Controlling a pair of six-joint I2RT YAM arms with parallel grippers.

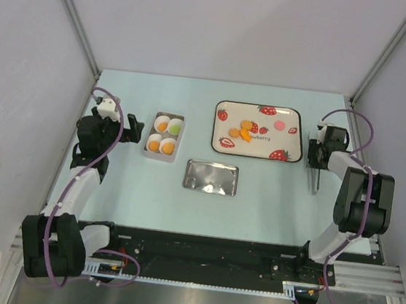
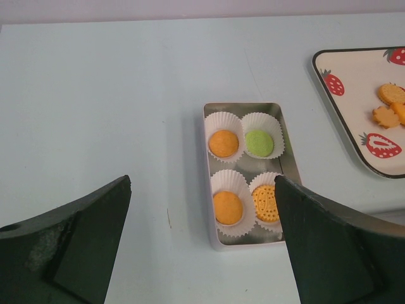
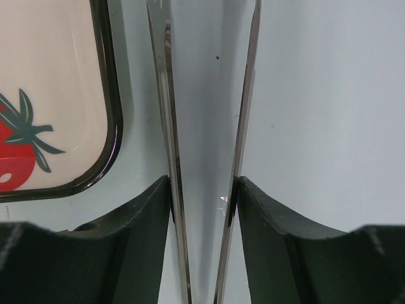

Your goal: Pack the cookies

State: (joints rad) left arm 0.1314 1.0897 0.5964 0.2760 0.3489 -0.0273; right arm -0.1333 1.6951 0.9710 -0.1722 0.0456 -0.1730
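Cookies (image 1: pixel 246 130): some on plate, some in tin.
Small cluster of flat orange-yellow ones lies nr centre of strawberry-print plate (image 2: pixel 361 76), bunched & touching; one is leaf-shaped, the rest roundish. Four more lie flat in the tin (image 2: pixel 206 183), one per white paper cup (image 2: pixel 224 120): 2 plain orange on left, 1 green far right, 1 yellow w/ embossed pattern near right.

Overhead: cookies (image 1: pixel 246 130) on the plate (image 1: pixel 293 140) are too small to count. Left wrist: the plate is cut by the right edge; a gripper finger (image 2: pixel 329 253) hides the tin (image 2: pixel 243 107)'s near right corner. Right wrist: both ends of the tongs (image 3: pixel 168 126) are cropped.
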